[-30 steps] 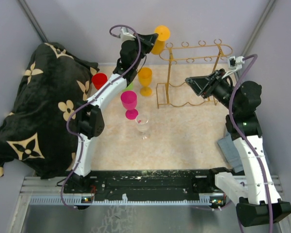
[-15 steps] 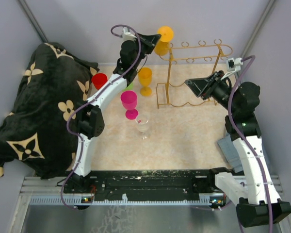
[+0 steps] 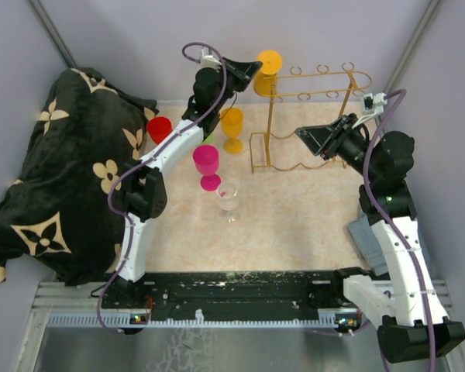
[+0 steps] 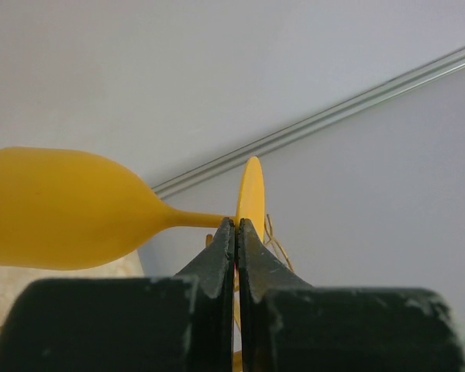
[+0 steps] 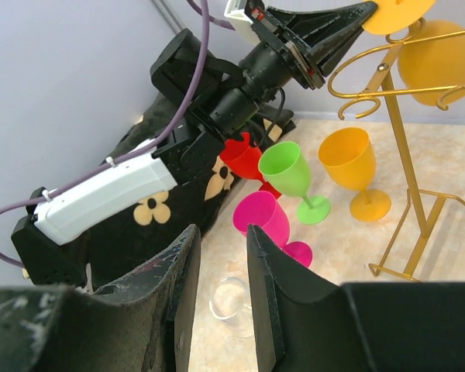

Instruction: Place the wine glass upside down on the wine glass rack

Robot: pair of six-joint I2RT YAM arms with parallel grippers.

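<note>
My left gripper (image 3: pixel 255 67) is shut on the stem of a yellow wine glass (image 3: pixel 266 71), held upside down at the left end of the gold wire wine glass rack (image 3: pixel 270 124). In the left wrist view the gripper (image 4: pixel 236 225) pinches the stem just below the foot, the bowl (image 4: pixel 62 209) lies to the left, and rack wire (image 4: pixel 276 242) shows behind. In the right wrist view the foot (image 5: pixel 395 12) is above the top rail and the bowl (image 5: pixel 442 58) below it. My right gripper (image 3: pixel 301 133) is open and empty in front of the rack; its jaws (image 5: pixel 221 229) stand apart.
Upright on the table left of the rack are an orange glass (image 3: pixel 232 128), a pink one (image 3: pixel 207 164), a clear one (image 3: pixel 228 198) and a red one (image 3: pixel 159 128). A green glass (image 5: pixel 291 170) stands behind the left arm. A black flowered blanket (image 3: pixel 62 170) covers the left side.
My left gripper has carried the yellow glass a little to the right, up to the rack's left end. The right arm has barely moved.
</note>
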